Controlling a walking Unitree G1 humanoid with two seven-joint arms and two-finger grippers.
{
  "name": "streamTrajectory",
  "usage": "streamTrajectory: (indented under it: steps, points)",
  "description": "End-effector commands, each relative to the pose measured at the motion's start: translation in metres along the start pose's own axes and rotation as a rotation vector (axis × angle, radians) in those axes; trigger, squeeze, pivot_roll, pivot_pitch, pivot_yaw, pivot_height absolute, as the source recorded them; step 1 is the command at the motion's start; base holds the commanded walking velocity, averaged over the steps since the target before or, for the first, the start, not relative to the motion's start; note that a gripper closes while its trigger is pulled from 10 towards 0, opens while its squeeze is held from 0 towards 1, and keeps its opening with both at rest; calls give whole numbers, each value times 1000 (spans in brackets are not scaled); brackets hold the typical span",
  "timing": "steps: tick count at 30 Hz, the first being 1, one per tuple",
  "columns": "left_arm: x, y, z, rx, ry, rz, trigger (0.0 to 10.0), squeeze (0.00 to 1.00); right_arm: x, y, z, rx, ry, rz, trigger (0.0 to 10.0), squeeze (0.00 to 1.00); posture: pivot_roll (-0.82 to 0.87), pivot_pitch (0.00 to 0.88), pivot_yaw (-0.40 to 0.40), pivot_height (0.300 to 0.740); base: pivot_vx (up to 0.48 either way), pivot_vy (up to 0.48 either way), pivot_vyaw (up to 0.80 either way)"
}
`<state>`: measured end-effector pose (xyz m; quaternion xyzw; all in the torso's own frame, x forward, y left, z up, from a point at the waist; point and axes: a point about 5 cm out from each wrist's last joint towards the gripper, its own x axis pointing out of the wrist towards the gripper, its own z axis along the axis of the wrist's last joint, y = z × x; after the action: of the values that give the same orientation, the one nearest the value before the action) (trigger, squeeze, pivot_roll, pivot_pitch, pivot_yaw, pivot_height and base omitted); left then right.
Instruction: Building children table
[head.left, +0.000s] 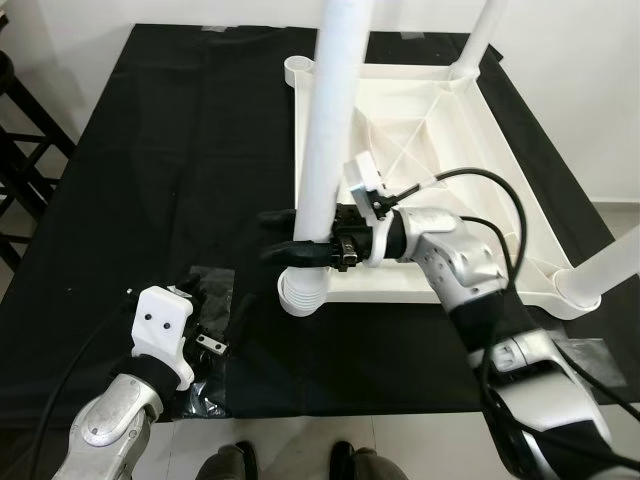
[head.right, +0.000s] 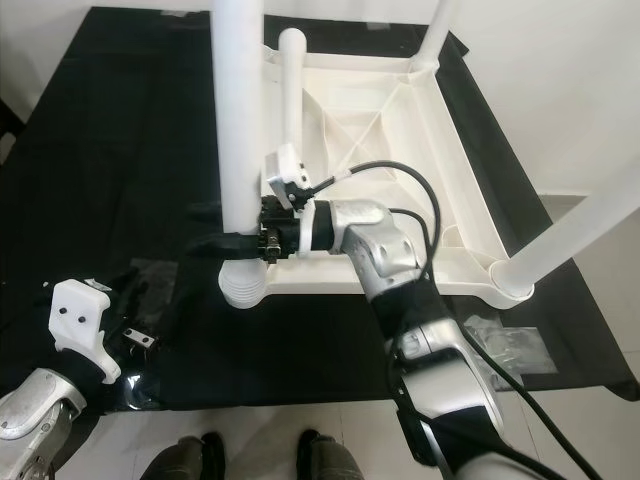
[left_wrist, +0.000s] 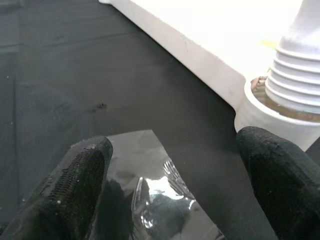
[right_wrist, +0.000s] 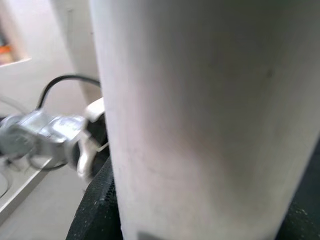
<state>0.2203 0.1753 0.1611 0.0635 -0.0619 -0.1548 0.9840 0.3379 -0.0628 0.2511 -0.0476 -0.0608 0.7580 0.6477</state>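
**Leg held at near corner of upturned table top**

Found white table top (head.left: 440, 150) lying upside down on black cloth (head.left: 150, 150) spread over a table. Observed one white leg (head.left: 325, 150) standing upright in the near corner socket (head.left: 300, 295), ribbed end partly seated. Noted right gripper (head.left: 285, 238) clamped around that leg just above the socket, black fingers (head.right: 215, 243) pressed on either side of the tube. Recorded two further legs upright at the far corner (head.left: 485, 35) and the near right corner (head.left: 610, 265). Located left gripper (left_wrist: 170, 185) low over the cloth near the same socket, fingers (left_wrist: 75, 185) spread apart and holding nothing, above a clear plastic bag (left_wrist: 160, 200). Saw another clear bag (head.right: 505, 345) on the cloth at the right. Noted a person's shoes (head.left: 290, 462) at the near edge of the cloth.
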Motion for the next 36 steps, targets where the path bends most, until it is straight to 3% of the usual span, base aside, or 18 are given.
streamTrajectory:
  steps: [1, 7, 10, 25, 36]
  points:
    - [-5, 0, -1, 5, 25, -1, 10000, 0, 6, 2, -1, -23, 26, 66, 10000, 0, 108, 265, -44, 740, 0, 0, 0]
    - [-19, -4, 7, 6, 39, 49, 10000, 0, 27, -1, 10, -90, 82, 243, 10000, 0, 144, 323, -74, 740, 0, 0, 0]
    - [-27, -7, 12, 5, 41, 61, 10000, 0, 29, -3, 13, -113, 103, 262, 10000, 0, 168, 362, -95, 740, 0, 0, 0]
    - [-62, -19, 26, -12, 102, 143, 10000, 0, 17, -15, 36, -163, 76, 225, 10000, 0, 225, 441, -103, 740, 0, 0, 0]
    - [-69, -14, 29, -18, 114, 184, 10000, 0, 14, -7, 28, -142, 110, 276, 10000, 0, 238, 442, -93, 740, 0, 0, 0]
